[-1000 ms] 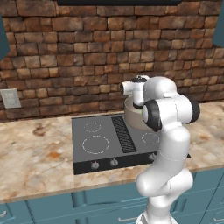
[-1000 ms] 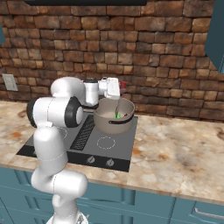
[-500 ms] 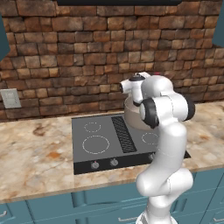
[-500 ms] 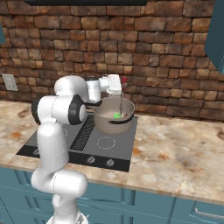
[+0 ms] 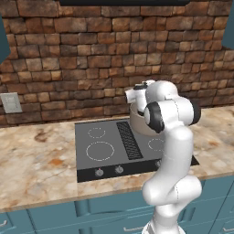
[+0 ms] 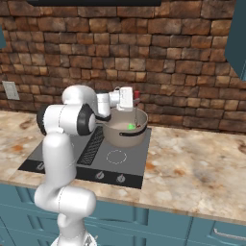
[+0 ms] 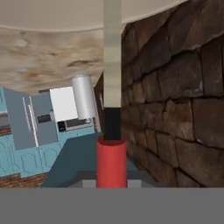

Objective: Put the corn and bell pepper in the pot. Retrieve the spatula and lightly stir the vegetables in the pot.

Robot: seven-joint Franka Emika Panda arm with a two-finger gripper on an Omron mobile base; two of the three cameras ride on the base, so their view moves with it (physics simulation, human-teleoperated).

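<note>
End effector (image 6: 129, 102) of mine pinches the spatula (image 7: 112, 162) over the pot (image 6: 126, 129) at frame centre; stirring is underway, I judge, needing gentle sweeps next.

My own forearm covers most of the pot (image 5: 137, 122) in the left base view. The spatula (image 7: 112, 109) runs out past the hand view's top edge, its head unseen. The green bit in the pot is too small to identify.

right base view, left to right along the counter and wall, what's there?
Wall outlet → robot arm → claw shut on the spatula → pot → bare counter.
</note>
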